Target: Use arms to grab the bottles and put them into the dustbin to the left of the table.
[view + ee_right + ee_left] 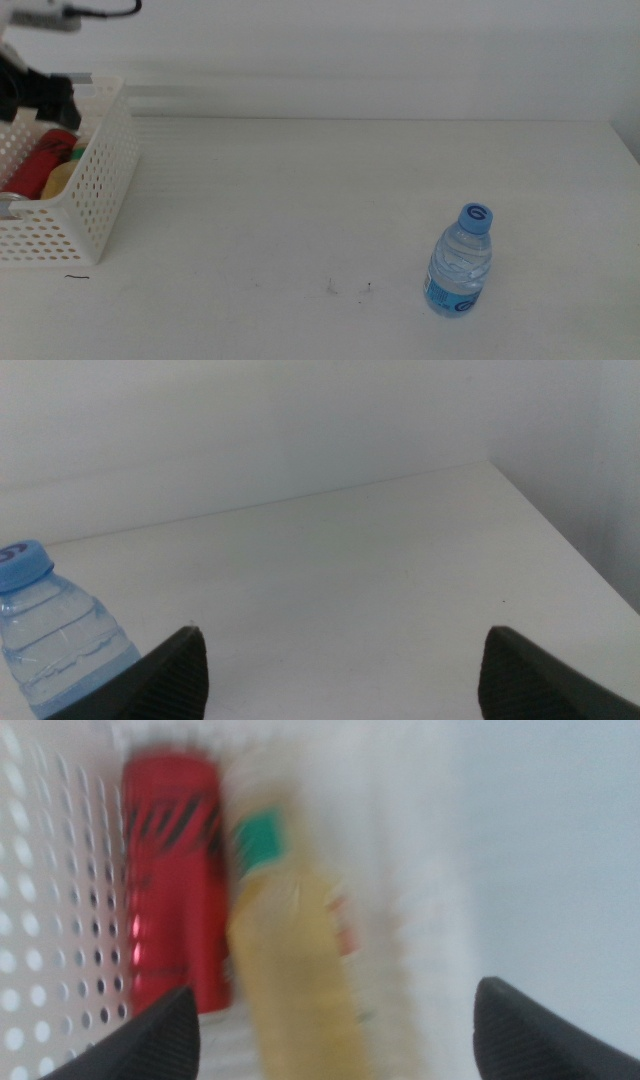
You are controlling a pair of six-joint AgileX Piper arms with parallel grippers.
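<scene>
The white perforated dustbin [95,190] stands at the table's left edge. Inside it lie a red soda can [40,165] and a yellow juice bottle [60,180]. My left gripper [35,95] hovers over the bin; in the left wrist view it [335,1020] is open above the red can [175,890] and the blurred yellow bottle [295,970], with nothing held. A clear water bottle [460,262] with a blue cap stands upright at the front right of the table. My right gripper [345,665] is open just beside that water bottle [55,630], holding nothing.
The white table [330,190] runs back to a pale wall. A few dark specks [350,288] mark the tabletop near the front. The table's right edge [560,530] shows in the right wrist view.
</scene>
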